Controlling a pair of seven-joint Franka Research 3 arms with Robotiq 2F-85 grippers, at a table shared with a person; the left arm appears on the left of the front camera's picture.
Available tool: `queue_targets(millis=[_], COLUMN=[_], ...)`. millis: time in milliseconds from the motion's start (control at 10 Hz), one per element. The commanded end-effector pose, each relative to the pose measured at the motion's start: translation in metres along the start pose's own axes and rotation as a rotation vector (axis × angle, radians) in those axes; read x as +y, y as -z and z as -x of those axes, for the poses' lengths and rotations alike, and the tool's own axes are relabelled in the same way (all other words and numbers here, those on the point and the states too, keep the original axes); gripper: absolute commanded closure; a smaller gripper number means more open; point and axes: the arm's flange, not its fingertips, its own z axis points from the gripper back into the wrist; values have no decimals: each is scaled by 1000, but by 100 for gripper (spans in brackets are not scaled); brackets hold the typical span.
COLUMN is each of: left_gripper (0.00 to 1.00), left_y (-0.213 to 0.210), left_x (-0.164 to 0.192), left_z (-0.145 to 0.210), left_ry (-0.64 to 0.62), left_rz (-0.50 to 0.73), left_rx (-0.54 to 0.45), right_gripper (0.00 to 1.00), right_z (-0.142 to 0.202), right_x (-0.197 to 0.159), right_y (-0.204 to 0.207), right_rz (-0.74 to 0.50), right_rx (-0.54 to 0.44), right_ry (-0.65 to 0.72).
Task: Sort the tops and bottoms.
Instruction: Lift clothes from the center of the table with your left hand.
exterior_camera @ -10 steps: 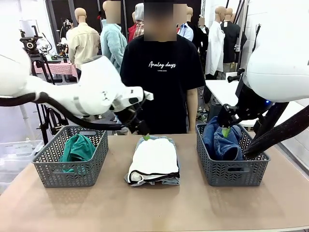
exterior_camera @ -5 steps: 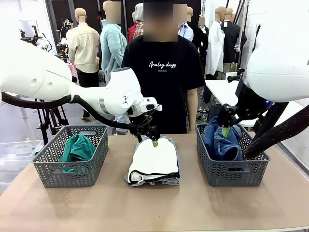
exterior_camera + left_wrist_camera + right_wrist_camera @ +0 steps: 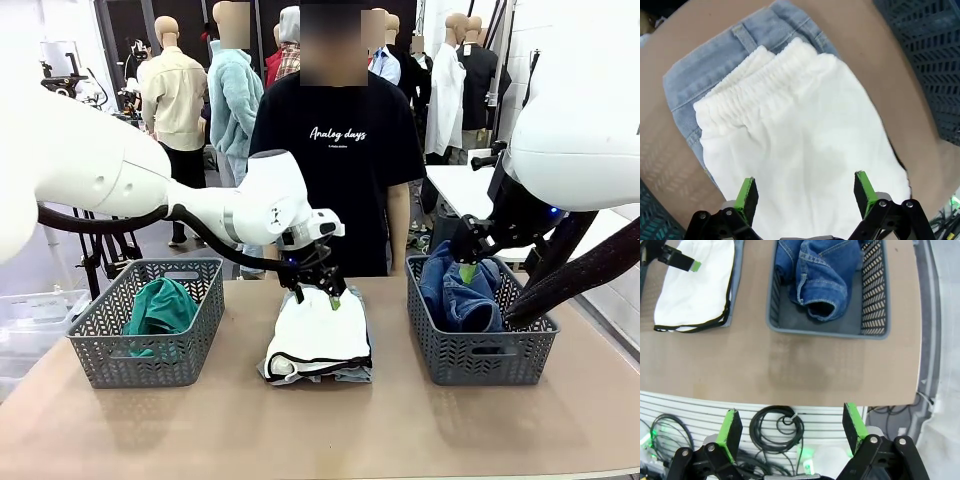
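Observation:
A pair of white shorts with black trim (image 3: 318, 335) lies folded on pale denim shorts (image 3: 352, 375) at the table's middle. My left gripper (image 3: 318, 298) hovers open above the middle of the white shorts. In the left wrist view its green pads (image 3: 746, 194) straddle the white cloth (image 3: 800, 140), with the denim shorts (image 3: 715, 65) showing beyond. A teal-green top (image 3: 160, 308) sits in the left basket (image 3: 110, 360). Dark blue jeans (image 3: 460, 295) fill the right basket (image 3: 485, 360). My right gripper (image 3: 467, 270) hangs open high in front of that basket, holding nothing.
A person in a black T-shirt (image 3: 337, 180) stands at the table's far edge, behind the pile. Bare tabletop (image 3: 320, 430) stretches in front of the baskets. Cables (image 3: 777, 425) lie below the table's near edge in the right wrist view.
My left arm has swung right and lowered its open gripper to above the white shorts. The right arm has not moved.

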Motion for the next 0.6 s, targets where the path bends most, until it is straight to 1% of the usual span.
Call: queue_targets(millis=[0,300,500], left_gripper=[0,0,0], left_y=[11,21,30], left_x=[-9,-5,-1], left_z=[-9,-12,-13], left_ry=[11,0,-6], left_rz=[-72,-146,-157], left_rx=[35,-20,-19], right_gripper=[0,0,0], right_z=[-1,-1,-1], right_x=[0,0,0], right_y=[0,0,0], right_rz=[-5,-5,-5], right_rx=[1,1,1], right_ry=[-1,-1,-1])
